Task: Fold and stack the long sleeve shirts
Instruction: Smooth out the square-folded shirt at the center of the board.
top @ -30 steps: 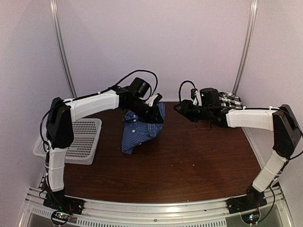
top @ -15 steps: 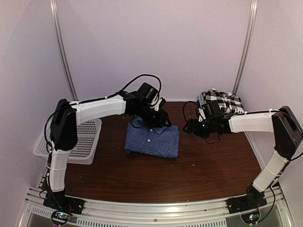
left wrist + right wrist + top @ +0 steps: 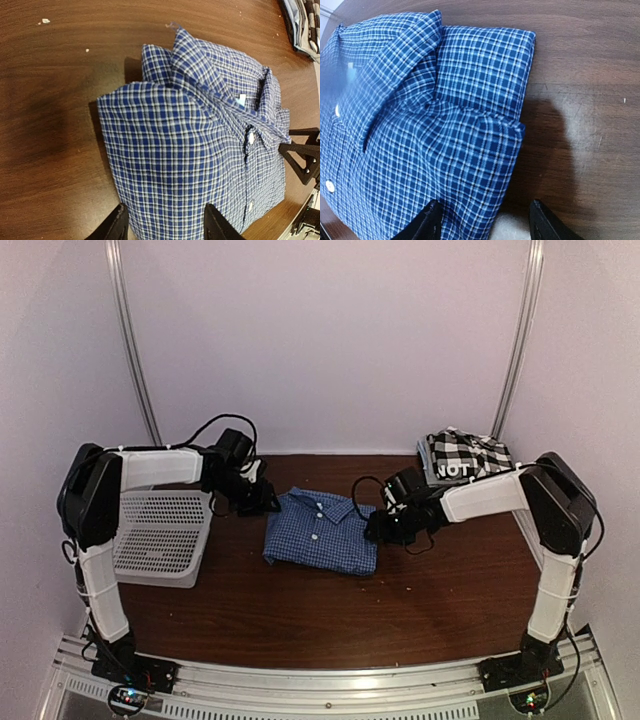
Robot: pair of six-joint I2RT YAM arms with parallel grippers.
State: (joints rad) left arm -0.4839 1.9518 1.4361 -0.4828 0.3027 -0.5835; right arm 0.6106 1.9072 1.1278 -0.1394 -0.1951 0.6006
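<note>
The blue fine-checked shirt (image 3: 322, 532) lies folded on the brown table, collar toward the back. It fills the left wrist view (image 3: 200, 150) and the right wrist view (image 3: 420, 130). My left gripper (image 3: 262, 502) is open and empty just off the shirt's left edge; its fingertips (image 3: 119, 226) straddle that edge. My right gripper (image 3: 378, 528) is open and empty at the shirt's right edge. The black-and-white large-checked shirt (image 3: 462, 456), with white lettering, lies folded at the back right corner.
A white mesh basket (image 3: 160, 536) stands at the table's left edge, beside the left arm. Metal frame posts (image 3: 132, 340) rise at the back corners. A strip of bare table (image 3: 330, 610) runs in front of the blue shirt.
The blue shirt went from hanging bunched in the left gripper to lying folded flat. The left gripper let go and drew back to the left, the right moved in to the shirt's right edge.
</note>
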